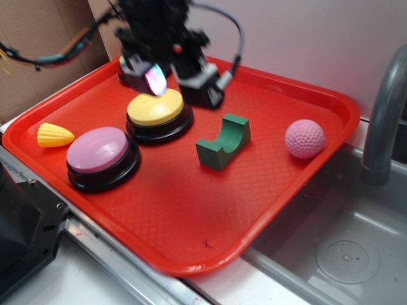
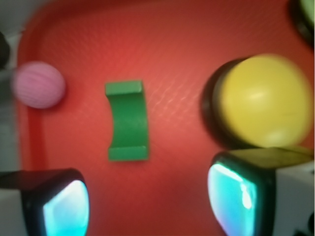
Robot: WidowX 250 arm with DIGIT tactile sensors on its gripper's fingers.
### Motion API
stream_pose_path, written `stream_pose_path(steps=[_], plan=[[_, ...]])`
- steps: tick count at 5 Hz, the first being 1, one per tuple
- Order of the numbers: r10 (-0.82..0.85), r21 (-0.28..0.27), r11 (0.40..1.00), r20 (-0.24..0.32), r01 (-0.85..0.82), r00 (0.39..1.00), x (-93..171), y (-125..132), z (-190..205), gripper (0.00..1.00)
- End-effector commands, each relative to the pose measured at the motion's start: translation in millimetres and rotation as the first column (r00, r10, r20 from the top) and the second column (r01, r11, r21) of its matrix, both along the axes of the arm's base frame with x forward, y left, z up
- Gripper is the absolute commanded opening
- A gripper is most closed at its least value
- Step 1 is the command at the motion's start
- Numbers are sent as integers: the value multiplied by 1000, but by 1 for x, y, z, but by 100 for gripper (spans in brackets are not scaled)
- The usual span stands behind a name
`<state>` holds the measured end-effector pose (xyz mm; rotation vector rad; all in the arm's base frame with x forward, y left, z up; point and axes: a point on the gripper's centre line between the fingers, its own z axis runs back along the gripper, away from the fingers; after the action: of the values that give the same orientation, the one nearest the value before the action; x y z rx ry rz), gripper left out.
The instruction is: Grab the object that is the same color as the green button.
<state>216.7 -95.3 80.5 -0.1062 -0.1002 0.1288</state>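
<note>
The object, a small dark green block [image 1: 222,143] with a curved notch in its top, lies on the red tray [image 1: 191,241] right of centre. In the wrist view the green block [image 2: 127,120] is ahead of the fingers and nearer the left one. My gripper [image 1: 181,86] hovers open over the back of the tray, beside the yellow button, with only bare tray between its fingers [image 2: 64,206]. The gripper [image 2: 152,201] touches nothing. The green button [image 2: 309,14] shows only as a sliver at the wrist view's top right corner; the arm mostly hides it in the exterior view.
A yellow-capped button [image 1: 156,108] and a pink-capped button [image 1: 98,149] stand left of the block. A pink dimpled ball [image 1: 304,138] rests near the tray's right rim, a yellow corn toy [image 1: 54,135] at its left. A sink [image 1: 343,254] and grey faucet [image 1: 381,114] lie to the right.
</note>
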Motion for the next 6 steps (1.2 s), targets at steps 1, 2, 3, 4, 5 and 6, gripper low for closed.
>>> stream_pose_path(steps=[1,2,3,4,5,6], plan=[[-50,4,999,17,50,999,16,-18,-57,100],[-81,-8,997,5,81,997,29,-30,-66,100],[-84,36,996,-18,84,996,36,-34,-66,91],[-47,55,997,-23,48,999,34,-28,-54,0],[-62,44,997,-25,63,998,26,-21,-35,0],[-99,10,995,-14,99,995,11,-15,3,0]])
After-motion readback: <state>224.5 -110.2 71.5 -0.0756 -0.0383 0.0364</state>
